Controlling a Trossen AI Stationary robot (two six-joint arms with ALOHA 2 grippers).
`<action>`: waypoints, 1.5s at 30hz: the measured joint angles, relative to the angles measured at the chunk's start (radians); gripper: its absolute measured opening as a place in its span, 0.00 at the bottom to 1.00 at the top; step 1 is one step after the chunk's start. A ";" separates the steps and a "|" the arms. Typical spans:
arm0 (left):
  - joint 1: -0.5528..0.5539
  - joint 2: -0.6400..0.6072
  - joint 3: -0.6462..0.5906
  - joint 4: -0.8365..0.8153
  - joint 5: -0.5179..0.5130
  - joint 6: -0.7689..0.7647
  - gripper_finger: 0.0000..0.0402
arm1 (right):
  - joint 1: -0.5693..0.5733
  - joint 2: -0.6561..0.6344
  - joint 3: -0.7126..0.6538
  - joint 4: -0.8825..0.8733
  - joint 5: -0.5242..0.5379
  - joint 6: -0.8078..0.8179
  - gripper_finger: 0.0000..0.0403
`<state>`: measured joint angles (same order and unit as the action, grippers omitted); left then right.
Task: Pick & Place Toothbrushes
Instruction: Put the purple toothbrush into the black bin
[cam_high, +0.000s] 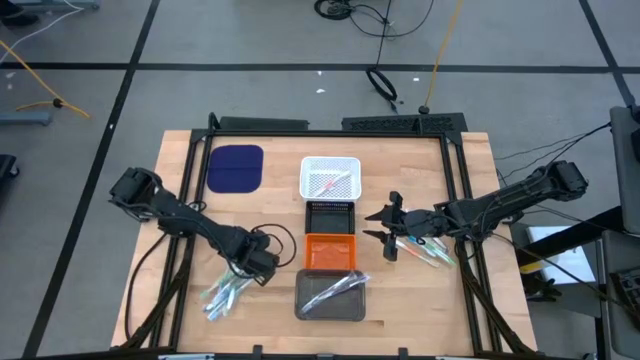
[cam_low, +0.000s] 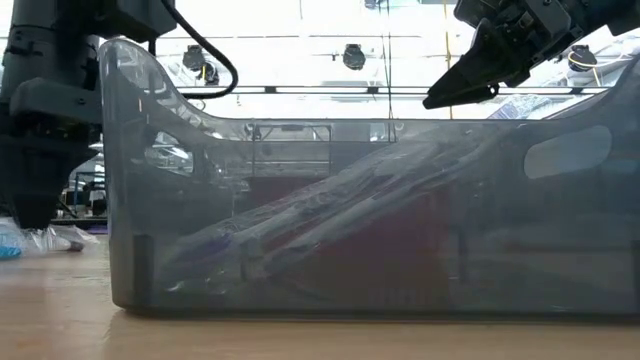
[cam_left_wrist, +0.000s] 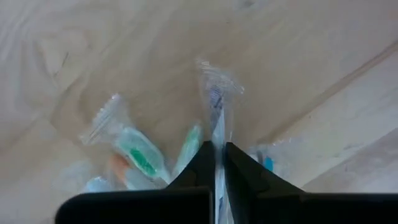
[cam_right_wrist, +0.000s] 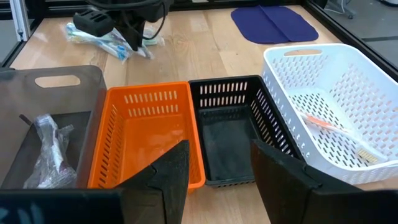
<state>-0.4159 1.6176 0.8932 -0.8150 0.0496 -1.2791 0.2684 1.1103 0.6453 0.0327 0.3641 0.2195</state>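
A pile of wrapped toothbrushes (cam_high: 224, 293) in green, blue and clear lies on the wood at the near left. My left gripper (cam_high: 258, 266) points down over the pile's far right end and is shut on one clear-wrapped toothbrush (cam_left_wrist: 217, 99). My right gripper (cam_high: 384, 228) hangs open to the right of the black tray (cam_high: 330, 215), with nothing between its fingers. More toothbrushes (cam_high: 428, 250) lie on the table under the right arm. A pink one (cam_right_wrist: 323, 122) lies in the white tray (cam_high: 330, 177). A wrapped one (cam_right_wrist: 53, 149) lies in the grey tray (cam_high: 332, 296). My left gripper (cam_left_wrist: 219, 167) pinches the clear-wrapped toothbrush between its two fingers, from above and pointing down. The fingers (cam_left_wrist: 200, 163) close on the wrapper's middle stretch (cam_left_wrist: 218, 138). The wrapper's free end (cam_left_wrist: 219, 78) reaches out past the fingertips over the wood. Whether it is lifted clear I cannot tell.
The white, black, orange (cam_high: 330, 252) and grey trays stand in a row down the table's middle. A dark blue pad (cam_high: 235, 168) lies at the far left. In the low view the grey tray's wall (cam_low: 350, 240) fills the front. Bare wood lies between the pile and the trays.
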 joint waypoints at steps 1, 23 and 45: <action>0.003 -0.001 0.000 0.002 -0.007 0.006 0.02 | 0.000 0.000 0.000 0.001 0.000 0.000 0.40; 0.048 -0.002 0.406 -0.250 -0.406 0.347 0.00 | 0.000 0.000 0.000 0.003 0.000 0.003 0.40; 0.106 -0.003 0.560 0.452 -0.537 1.188 0.00 | 0.000 0.001 0.000 0.481 -0.079 -0.181 0.40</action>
<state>-0.3097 1.6150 1.4532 -0.3629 -0.4878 -0.0907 0.2684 1.1114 0.6453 0.5133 0.2856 0.0383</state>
